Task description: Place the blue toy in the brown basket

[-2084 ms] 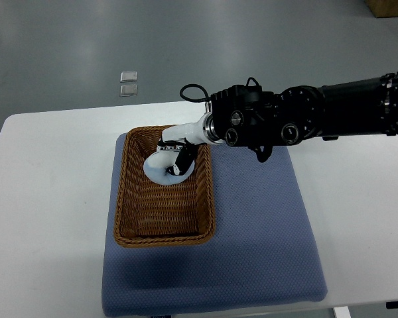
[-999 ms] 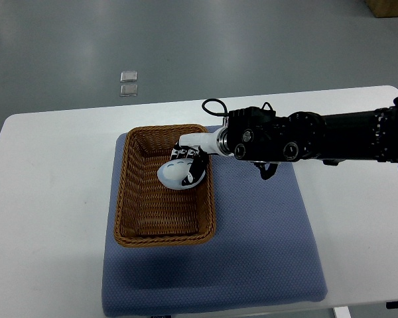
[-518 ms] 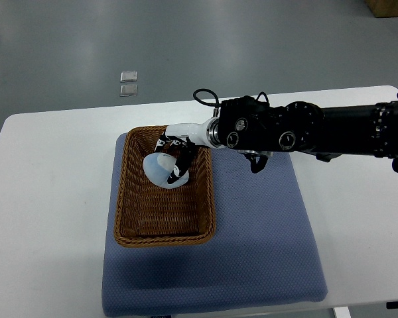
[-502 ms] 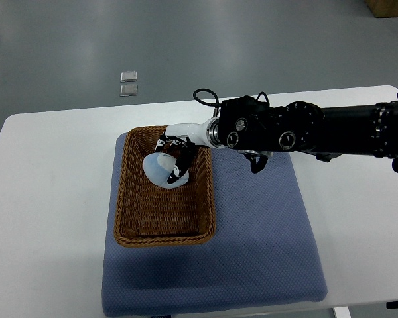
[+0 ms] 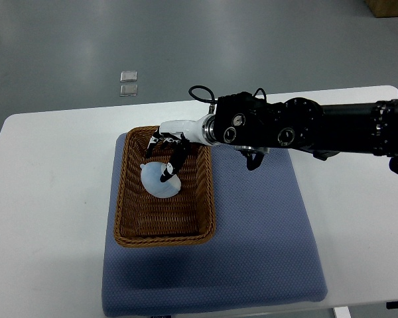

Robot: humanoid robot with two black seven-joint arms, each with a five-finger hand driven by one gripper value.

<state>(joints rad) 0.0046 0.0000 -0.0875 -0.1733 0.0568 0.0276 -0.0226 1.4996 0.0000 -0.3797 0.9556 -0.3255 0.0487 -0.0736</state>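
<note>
The blue toy [image 5: 158,181] lay inside the brown basket [image 5: 128,218], toward its twelve o'clock end. The right hand [image 5: 166,151] hovered over it, fingers [image 5: 166,173] spread and apparently releasing it. The toy was judged light, smooth, soft and rounded; best grasped across its widest part.
</note>
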